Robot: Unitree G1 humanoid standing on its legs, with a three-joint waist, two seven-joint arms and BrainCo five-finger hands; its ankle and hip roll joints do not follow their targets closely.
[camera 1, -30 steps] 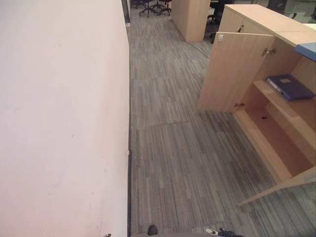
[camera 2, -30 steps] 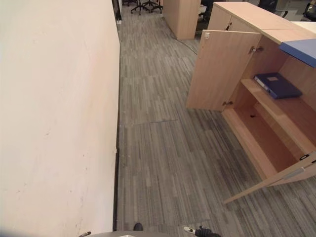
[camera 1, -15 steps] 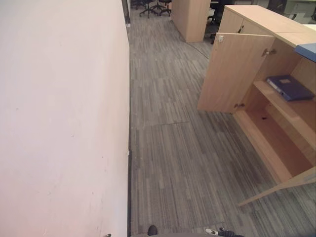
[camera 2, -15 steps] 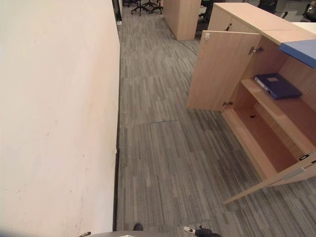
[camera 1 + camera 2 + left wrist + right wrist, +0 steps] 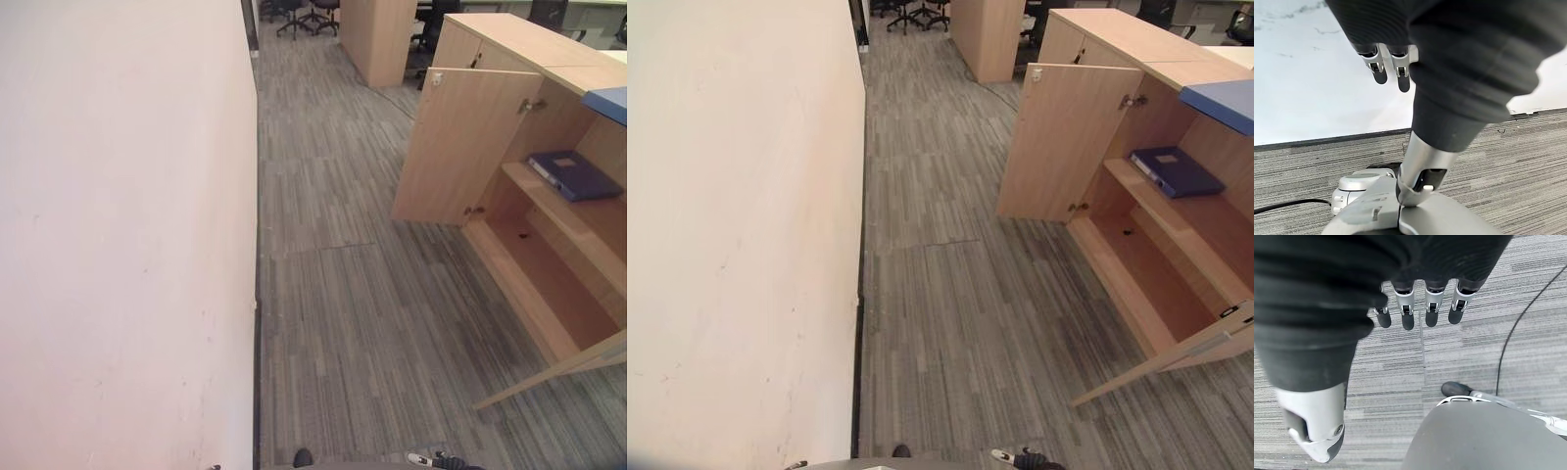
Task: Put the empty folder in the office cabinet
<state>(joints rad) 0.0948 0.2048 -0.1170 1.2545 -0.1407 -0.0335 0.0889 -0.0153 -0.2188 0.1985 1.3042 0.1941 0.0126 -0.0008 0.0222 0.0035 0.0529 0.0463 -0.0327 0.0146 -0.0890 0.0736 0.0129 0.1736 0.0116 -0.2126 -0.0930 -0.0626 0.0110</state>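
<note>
Over on the right of the head views stands the office cabinet (image 5: 1136, 108), light wood, with both doors swung wide. Its far door (image 5: 1058, 142) stands upright and angles out over the grey striped carpet (image 5: 960, 294); the near door (image 5: 1176, 357) shows as a slanted edge low at the right. Inside, a dark blue folder (image 5: 1176, 171) lies flat on the upper shelf (image 5: 1190, 220), toward the back of it, its spine facing outward. The lower shelf (image 5: 1146, 279) is bare wood. A blue panel (image 5: 1220, 103) lies on the cabinet's top at its near end. A pale wall (image 5: 118, 245) runs down the left side, meeting the carpet along a dark skirting line. Beyond the cabinet, at the far end of the floor, stand another wooden unit (image 5: 377, 34) and several office chairs (image 5: 309, 12).

The left hand (image 5: 1391, 66) hangs beside that wall above the carpet, fingers straight and relaxed, holding nothing. The right hand (image 5: 1420, 308) likewise hangs over the carpet, its fingers in a loose, straight row with nothing between them. Both hands are well apart from the cabinet and the folder.
</note>
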